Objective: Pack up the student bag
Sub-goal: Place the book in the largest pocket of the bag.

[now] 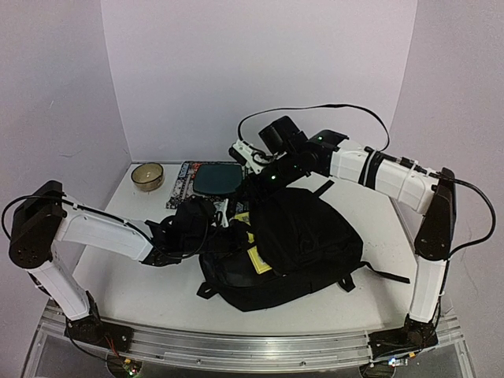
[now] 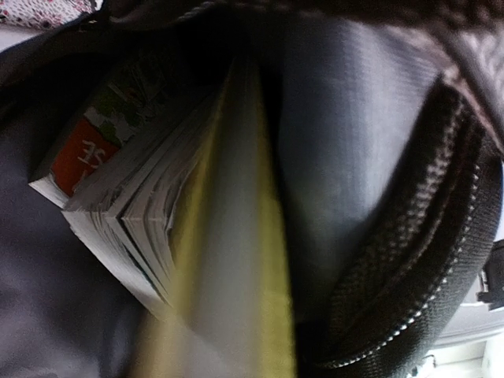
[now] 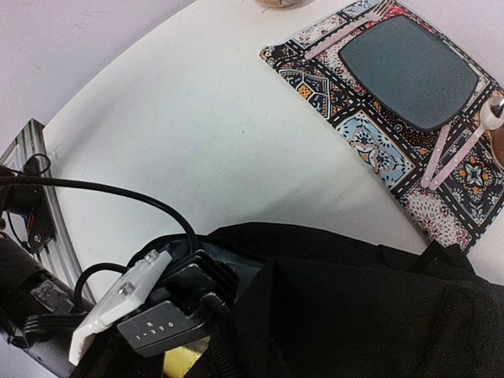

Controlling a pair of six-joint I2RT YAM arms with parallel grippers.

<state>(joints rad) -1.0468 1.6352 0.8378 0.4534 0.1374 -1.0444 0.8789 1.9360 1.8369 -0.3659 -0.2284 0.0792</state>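
Observation:
The student bag (image 1: 307, 236) is a big black backpack lying in the middle of the table, its mouth open toward the left. My left wrist (image 1: 193, 220) reaches into that mouth, and the fingers are hidden inside. In the left wrist view I see the grey lining (image 2: 346, 157), a thick book with an orange cover (image 2: 118, 197), and a blurred yellow book (image 2: 236, 299) close to the lens. My right gripper (image 1: 264, 179) is at the bag's far top edge, shut on the black fabric (image 3: 378, 315), which rises up to the camera.
A patterned mat (image 3: 339, 102) with a dark teal pad (image 3: 409, 67) lies at the back of the table. A small round bowl (image 1: 147, 176) stands left of it. The left arm's wrist camera (image 3: 150, 315) and its cable sit at the bag's mouth.

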